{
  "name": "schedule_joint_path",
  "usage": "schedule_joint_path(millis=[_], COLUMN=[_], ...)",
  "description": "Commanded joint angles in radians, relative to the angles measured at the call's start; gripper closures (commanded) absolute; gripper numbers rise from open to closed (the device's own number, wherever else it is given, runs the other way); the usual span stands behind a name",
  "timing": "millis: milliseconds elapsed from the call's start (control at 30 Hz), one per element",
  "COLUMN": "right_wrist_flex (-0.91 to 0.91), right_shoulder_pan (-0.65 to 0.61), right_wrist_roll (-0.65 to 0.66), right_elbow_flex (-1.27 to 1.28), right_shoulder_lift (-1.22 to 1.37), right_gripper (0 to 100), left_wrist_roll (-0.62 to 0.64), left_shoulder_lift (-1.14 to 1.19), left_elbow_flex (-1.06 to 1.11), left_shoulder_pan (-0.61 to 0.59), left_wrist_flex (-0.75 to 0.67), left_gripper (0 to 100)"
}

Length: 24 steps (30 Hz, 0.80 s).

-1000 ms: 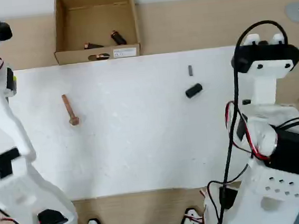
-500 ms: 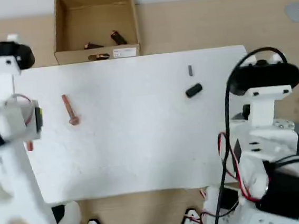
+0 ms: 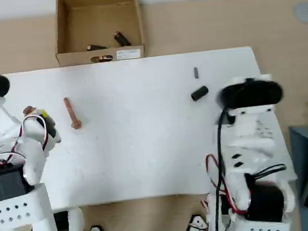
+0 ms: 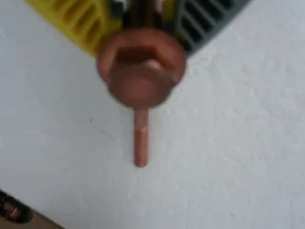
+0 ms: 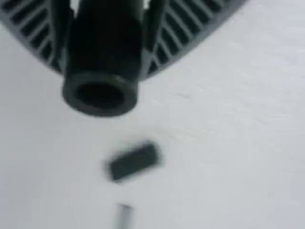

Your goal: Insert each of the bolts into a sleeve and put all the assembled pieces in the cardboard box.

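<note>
The left gripper point(image 4: 142, 21) is clamped narrow on a copper bolt point(image 4: 141, 67). Its yellow finger point(image 4: 81, 24) is on one side of the shank and its dark grey finger point(image 4: 205, 19) on the other, and the flanged hex head faces the wrist camera. A second bolt point(image 4: 140, 138) lies flat on the white mat point(image 3: 146, 149) beyond the held one, apart from the gripper and touching nothing. From the high view this loose bolt sits near the left arm, just inward of it, with its head toward the near edge of the mat and its shank pointing toward the cardboard box point(image 3: 63, 37). The right gripper point(image 5: 105, 28) grips a black sleeve point(image 5: 101, 76) between its two dark ribbed fingers, the sleeve's open bore turned toward the wrist camera. A second sleeve point(image 5: 133, 161) lies on its side on the mat past the held one, not touching it. A small grey pin point(image 5: 124, 214) lies a little farther on. In the high view that loose sleeve rests just beside the top of the right arm, with the pin between it and the mat's far edge. The box stands on the wooden table point(image 3: 200, 29) against the far edge of the mat, well apart from both arms. Two dark assembled pieces point(image 3: 121, 39) lie in it close to its near wall.
</note>
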Motion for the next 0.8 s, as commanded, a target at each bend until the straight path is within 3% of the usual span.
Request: schedule_joint_path(millis=[0, 333, 533, 767], right_wrist_flex=[-0.097, -0.157, -0.157, -0.152], right_shoulder_pan=[-0.162, -0.458, -0.618, -0.768], right_wrist_roll=[-0.031, -0.046, -0.046, -0.046], right_elbow_flex=[0.067, 0.206, 0.234, 0.254], right_shoulder_lift=[-0.081, -0.282, -0.375, -0.446], right_gripper=[98.9, 98.9, 98.9, 98.9], left_wrist_roll=[0.075, 0.265, 0.276, 0.275], left_shoulder_lift=[-0.064, -0.305, -0.45, -0.685], left_elbow_flex=[0.025, 0.071, 0.153, 0.273], left_shoulder_pan=[0.054, 0.339, 0.436, 0.497], left_wrist_flex=[-0.069, -0.071, -0.074, -0.178], left_gripper=[100, 100, 100, 100])
